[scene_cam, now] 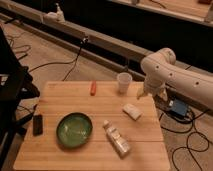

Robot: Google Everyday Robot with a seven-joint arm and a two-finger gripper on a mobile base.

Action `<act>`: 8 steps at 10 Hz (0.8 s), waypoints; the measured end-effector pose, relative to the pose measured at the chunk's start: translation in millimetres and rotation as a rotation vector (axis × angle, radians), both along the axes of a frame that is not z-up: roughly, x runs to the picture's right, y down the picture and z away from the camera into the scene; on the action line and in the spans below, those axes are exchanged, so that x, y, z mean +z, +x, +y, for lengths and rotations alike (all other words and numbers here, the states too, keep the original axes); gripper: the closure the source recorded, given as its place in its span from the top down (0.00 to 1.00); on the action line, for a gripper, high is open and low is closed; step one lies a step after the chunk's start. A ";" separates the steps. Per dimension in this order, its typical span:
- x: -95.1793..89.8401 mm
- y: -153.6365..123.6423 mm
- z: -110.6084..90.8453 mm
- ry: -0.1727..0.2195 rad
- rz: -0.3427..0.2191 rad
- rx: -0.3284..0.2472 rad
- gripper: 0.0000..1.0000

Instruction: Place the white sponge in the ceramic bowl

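Observation:
The white sponge (132,111) lies flat on the wooden table (60,102), right of centre. The green ceramic bowl (74,129) sits at the front left and holds nothing. My white arm (172,75) comes in from the right and bends down past the table's far right corner. My gripper (144,93) hangs just beyond that corner, above and to the right of the sponge, apart from it.
A translucent white cup (124,82) stands at the table's back edge. An orange-red object (93,88) lies at the back middle. A white labelled bottle (116,138) lies right of the bowl. A black object (37,124) lies at the left edge. Cables and a blue box (178,107) are on the floor.

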State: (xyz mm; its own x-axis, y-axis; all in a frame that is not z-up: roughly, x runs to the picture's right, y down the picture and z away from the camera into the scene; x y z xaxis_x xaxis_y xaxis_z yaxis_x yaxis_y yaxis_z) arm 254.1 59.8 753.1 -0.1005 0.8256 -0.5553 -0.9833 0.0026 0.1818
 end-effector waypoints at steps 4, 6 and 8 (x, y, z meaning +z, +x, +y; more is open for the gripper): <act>39.7 -38.7 31.5 -0.056 -0.199 -0.078 0.80; 46.6 -63.1 36.6 -0.045 -0.278 -0.084 0.80; 46.8 -61.0 36.4 -0.043 -0.274 -0.086 0.80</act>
State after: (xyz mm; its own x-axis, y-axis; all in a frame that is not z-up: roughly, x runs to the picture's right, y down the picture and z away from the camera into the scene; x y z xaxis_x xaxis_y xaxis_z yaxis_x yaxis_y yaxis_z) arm 193.0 96.2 799.9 0.1275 0.7996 -0.5869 -0.9916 0.0898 -0.0931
